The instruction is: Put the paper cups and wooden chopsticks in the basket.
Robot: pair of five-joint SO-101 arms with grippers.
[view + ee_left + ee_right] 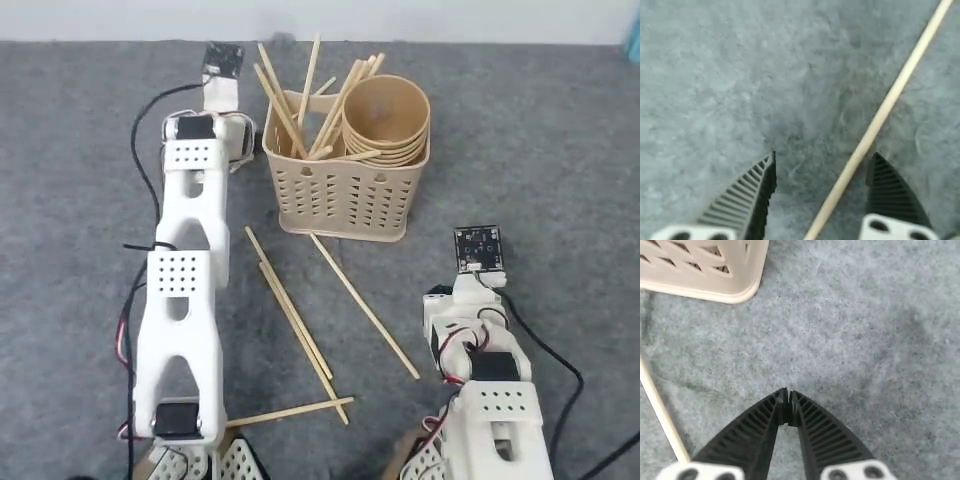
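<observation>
The beige slotted basket stands at the back middle, holding a stack of paper cups and several wooden chopsticks that lean out of it. Several more chopsticks lie loose on the grey carpet in front of it. My left arm stretches up beside the basket's left side. Its gripper is open, and one chopstick runs between the fingers, close to one of them. My right gripper is shut on nothing, low over the carpet, near the basket's corner and a loose chopstick.
The right arm sits at the front right. Black cables trail at the left arm and at the front right. One chopstick lies crosswise near the left arm's base. Bare carpet lies to the basket's right.
</observation>
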